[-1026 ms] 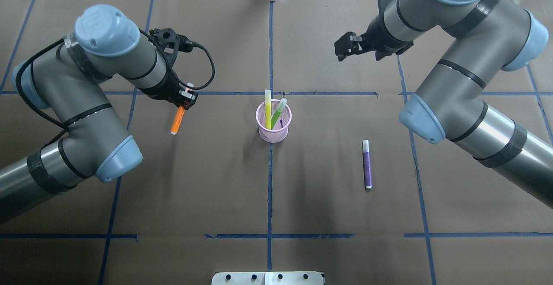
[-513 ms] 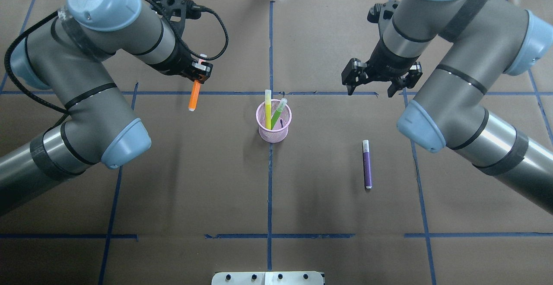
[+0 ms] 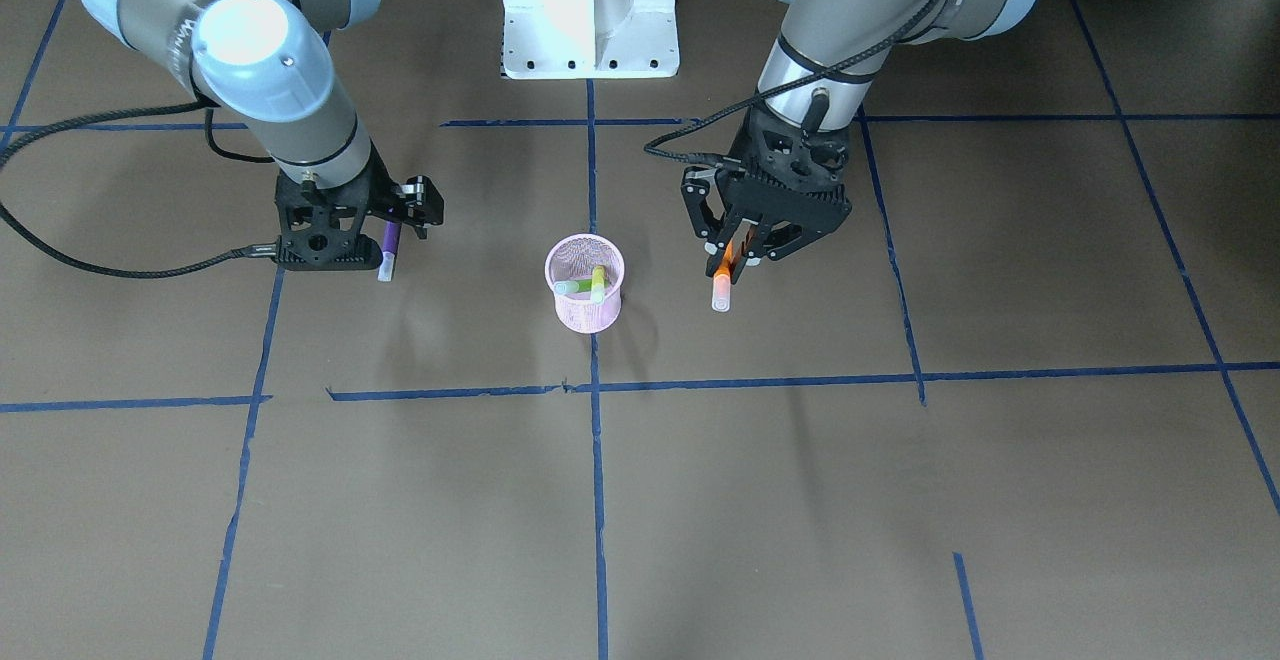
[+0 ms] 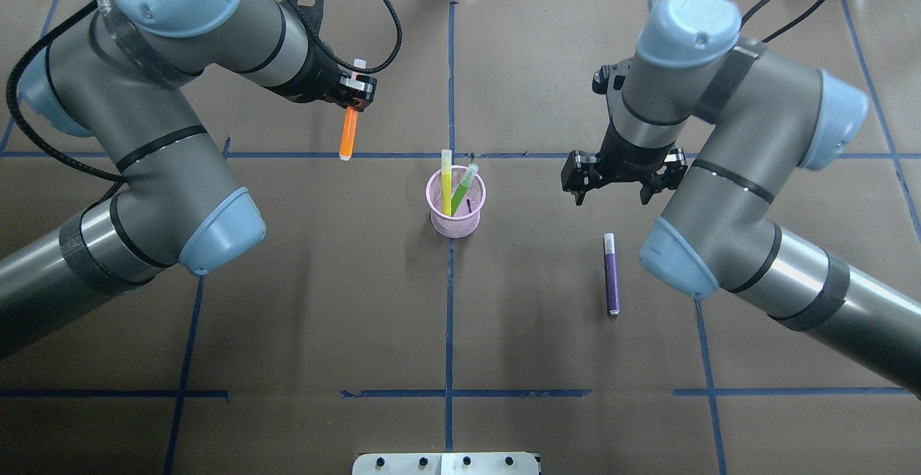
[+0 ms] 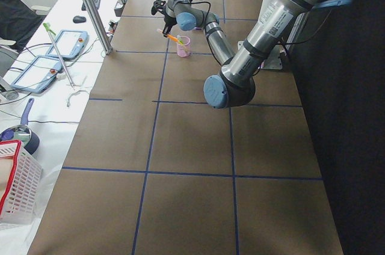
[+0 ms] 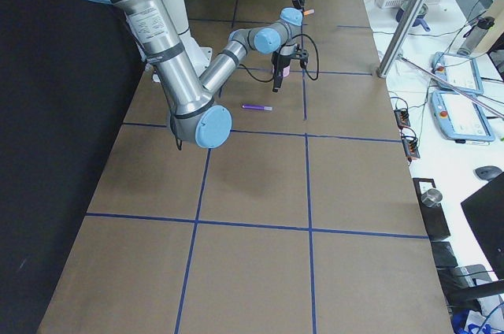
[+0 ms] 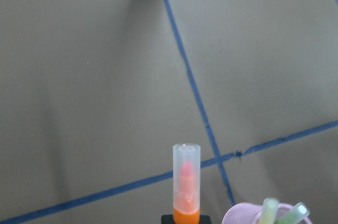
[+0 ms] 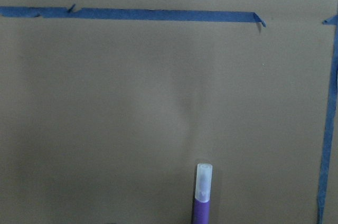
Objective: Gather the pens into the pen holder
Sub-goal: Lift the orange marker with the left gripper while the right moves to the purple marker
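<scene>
Orange pen (image 4: 348, 135), clamped in the left gripper (image 4: 351, 106), hangs far-left of the pen holder (image 4: 452, 227); centre it over the rim, clear of the standing pens (image 4: 447, 191), before release. Right gripper (image 4: 611, 188), jaws spread, hovers by the purple pen (image 4: 611, 277).

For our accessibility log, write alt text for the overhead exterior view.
The left tool holds an orange pen above the table, left of a pink pen holder containing a yellow pen and a green pen. A purple pen lies right of the holder, near the open right tool.
</scene>
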